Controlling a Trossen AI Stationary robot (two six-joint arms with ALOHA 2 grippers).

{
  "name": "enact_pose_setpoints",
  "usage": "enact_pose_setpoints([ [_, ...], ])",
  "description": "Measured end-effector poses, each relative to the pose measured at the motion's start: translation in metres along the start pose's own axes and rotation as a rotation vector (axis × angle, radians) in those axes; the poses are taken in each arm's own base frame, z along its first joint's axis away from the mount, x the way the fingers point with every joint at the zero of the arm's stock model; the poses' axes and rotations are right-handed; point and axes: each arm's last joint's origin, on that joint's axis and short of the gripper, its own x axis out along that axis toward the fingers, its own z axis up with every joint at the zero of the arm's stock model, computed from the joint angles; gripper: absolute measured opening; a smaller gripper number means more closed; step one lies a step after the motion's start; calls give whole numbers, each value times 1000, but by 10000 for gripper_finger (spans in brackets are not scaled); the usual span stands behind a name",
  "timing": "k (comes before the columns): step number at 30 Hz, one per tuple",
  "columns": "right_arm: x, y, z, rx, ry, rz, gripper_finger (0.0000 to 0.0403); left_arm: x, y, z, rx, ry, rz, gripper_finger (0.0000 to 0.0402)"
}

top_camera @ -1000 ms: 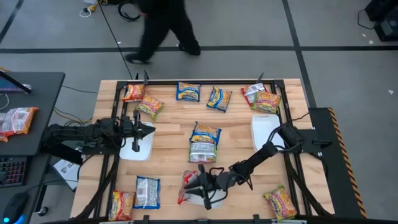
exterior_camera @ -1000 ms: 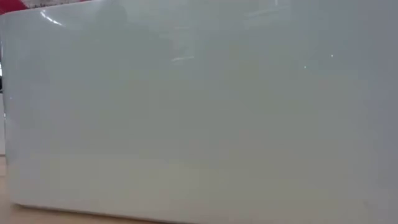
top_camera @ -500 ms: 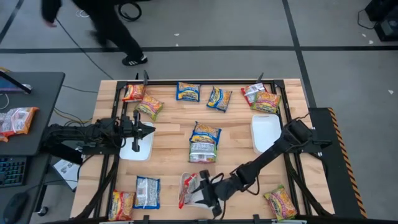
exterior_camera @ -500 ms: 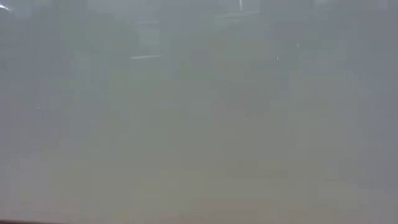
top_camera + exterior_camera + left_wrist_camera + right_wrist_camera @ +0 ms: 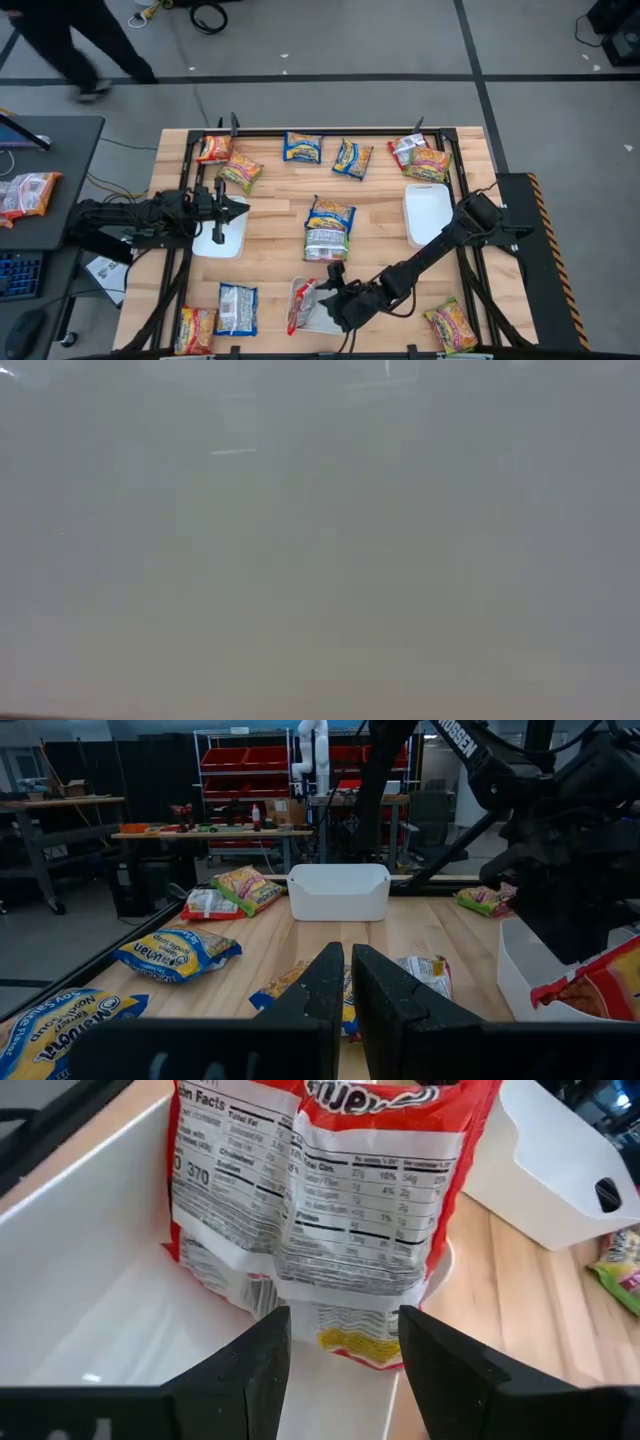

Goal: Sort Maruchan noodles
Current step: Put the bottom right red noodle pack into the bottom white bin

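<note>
At the near edge of the table, your right gripper (image 5: 322,300) sits low over the white tray (image 5: 318,322) there, its 2 fingers (image 5: 262,1355) standing apart with a clear gap between them and nothing in the gap; the red-and-silver packet (image 5: 330,1190) lies just ahead of the fingertips, propped on end against the tray wall with its nutrition panel facing you. Judging by the crinkled film, that packet will be light, thin and slick, with a brittle noodle block inside, so a hard squeeze across the flat face could crack it. You would do better to pinch the sealed seam at an end or the narrow edge, where the film is doubled and gives the pads something to bite. Beyond it, the rest of the Maruchan noodles (image 5: 329,228) lie scattered flat on the table (image 5: 270,250): 2 stacked at the middle, several along the far edge and others at the near corners. A second tray (image 5: 428,213) stands on the right side. Your left gripper (image 5: 232,209) waits over a third tray (image 5: 220,240) on the left, its fingers pressed nearly together and holding nothing.
</note>
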Motion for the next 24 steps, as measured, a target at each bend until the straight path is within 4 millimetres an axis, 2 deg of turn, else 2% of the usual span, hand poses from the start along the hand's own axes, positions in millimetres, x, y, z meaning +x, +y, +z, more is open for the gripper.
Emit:
enact_pose_setpoints([
  [11, 13, -20, -4, 75, 30, 42, 188, 0, 0, 0, 0, 0, 0, 32],
  [20, 16, -18, -4, 101, 17, 231, 182, 0, 0, 0, 0, 0, 0, 32],
  [24, 25, -15, -7, 165, 0, 282, 182, 0, 0, 0, 0, 0, 0, 32],
])
